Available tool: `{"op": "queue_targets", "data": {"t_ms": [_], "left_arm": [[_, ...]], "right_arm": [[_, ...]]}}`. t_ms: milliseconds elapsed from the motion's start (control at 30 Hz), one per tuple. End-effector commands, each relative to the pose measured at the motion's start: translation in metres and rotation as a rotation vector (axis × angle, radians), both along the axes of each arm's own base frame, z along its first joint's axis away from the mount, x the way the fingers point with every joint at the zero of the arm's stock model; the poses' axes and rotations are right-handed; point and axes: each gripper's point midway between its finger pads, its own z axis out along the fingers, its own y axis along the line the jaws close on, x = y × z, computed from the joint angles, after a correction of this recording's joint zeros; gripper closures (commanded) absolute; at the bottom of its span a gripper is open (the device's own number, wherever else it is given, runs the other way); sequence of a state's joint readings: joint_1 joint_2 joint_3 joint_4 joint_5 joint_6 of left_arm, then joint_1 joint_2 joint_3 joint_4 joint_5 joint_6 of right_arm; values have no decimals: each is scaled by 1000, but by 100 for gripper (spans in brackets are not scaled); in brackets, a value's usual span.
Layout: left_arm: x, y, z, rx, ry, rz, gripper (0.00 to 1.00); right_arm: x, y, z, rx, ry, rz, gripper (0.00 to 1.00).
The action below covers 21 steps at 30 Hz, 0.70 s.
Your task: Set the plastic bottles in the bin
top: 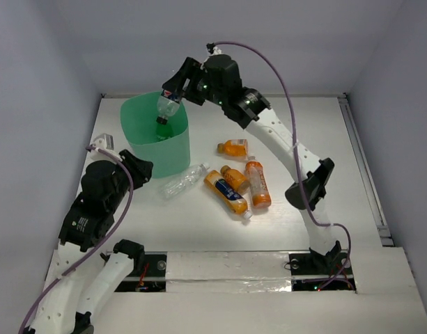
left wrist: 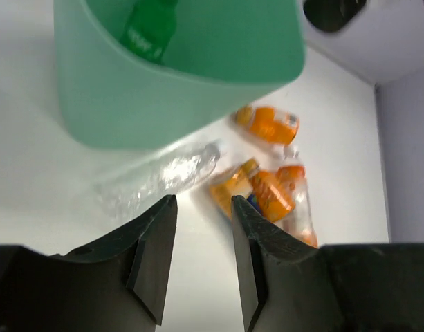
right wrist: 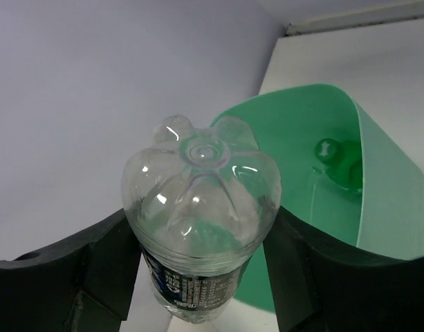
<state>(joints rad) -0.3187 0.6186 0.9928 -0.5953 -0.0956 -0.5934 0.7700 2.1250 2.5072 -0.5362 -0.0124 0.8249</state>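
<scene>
The mint-green bin [top: 173, 149] stands at the back left of the table. My right gripper [top: 171, 95] hangs over its far rim, shut on a clear plastic bottle [right wrist: 201, 200] with a dark label, held base-up. A green bottle [top: 161, 129] lies inside the bin [right wrist: 378, 173]. My left gripper [left wrist: 203, 207] sits low beside the bin's near side, its jaws a little apart with nothing between them. A second clear bottle [top: 184, 182] lies on the table just beyond it. Several orange-drink bottles [top: 234, 188] lie to the right of that one.
One orange bottle [top: 234, 147] lies apart from the cluster, nearer the back. The right arm's forearm [top: 283, 136] arches over the table's right half. White walls close the table at the back and the sides.
</scene>
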Motion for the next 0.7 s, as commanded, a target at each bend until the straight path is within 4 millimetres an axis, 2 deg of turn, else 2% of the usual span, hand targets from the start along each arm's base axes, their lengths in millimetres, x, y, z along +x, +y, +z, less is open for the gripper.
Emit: {"op": "queue_targets", "data": {"t_ms": [0, 67, 100, 167, 200, 267, 300, 333, 367, 400, 433, 467, 500, 533, 567, 600, 633, 667], "left_arm": [[-14, -8, -31, -23, 100, -43, 66], [-15, -11, -46, -14, 142, -62, 62], [-15, -13, -51, -10, 151, -74, 53], [-15, -19, -67, 8, 194, -115, 46], [-14, -22, -68, 8, 193, -135, 40], [-10, -24, -81, 35, 221, -158, 35], [-8, -28, -82, 36, 221, -177, 35], [-7, -30, -85, 42, 227, -191, 34], [-3, -33, -91, 58, 248, -209, 34], [-2, -38, -92, 61, 250, -233, 35], [-4, -47, -94, 75, 251, -272, 37], [-2, -53, -98, 90, 265, -291, 39], [2, -54, -99, 119, 261, -276, 39], [-5, -72, -98, 141, 258, -339, 39], [-2, -78, -104, 179, 269, -340, 39], [-1, -84, -106, 202, 270, -348, 39], [1, -84, -110, 237, 276, -329, 39], [1, -95, -115, 271, 296, -357, 38]], "right_arm": [[-1, 13, 35, 137, -50, -27, 28], [1, 19, 32, 146, -48, -14, 13], [-3, 24, 31, 141, -49, -3, 1], [-3, 18, 32, 114, -69, -17, 0], [-8, 11, 45, 122, -87, -24, 0], [-11, -1, 50, 95, -114, -48, 0], [-22, -15, 71, 109, -144, -59, 0], [-27, -23, 75, 83, -166, -63, 3], [-27, -28, 57, 31, -148, -74, 9], [-32, -35, 53, 5, -150, -75, 35], [-52, -59, 79, 16, -207, -80, 52], [-54, -61, 33, -72, -151, -69, 71], [-63, -70, 23, -95, -148, -61, 93], [-84, -91, 40, -71, -193, -57, 97], [-95, -97, 28, -88, -185, -33, 98], [-101, -102, -26, -167, -115, -13, 97], [-110, -109, -39, -179, -101, -2, 97], [-128, -126, -32, -158, -117, 1, 96]]}}
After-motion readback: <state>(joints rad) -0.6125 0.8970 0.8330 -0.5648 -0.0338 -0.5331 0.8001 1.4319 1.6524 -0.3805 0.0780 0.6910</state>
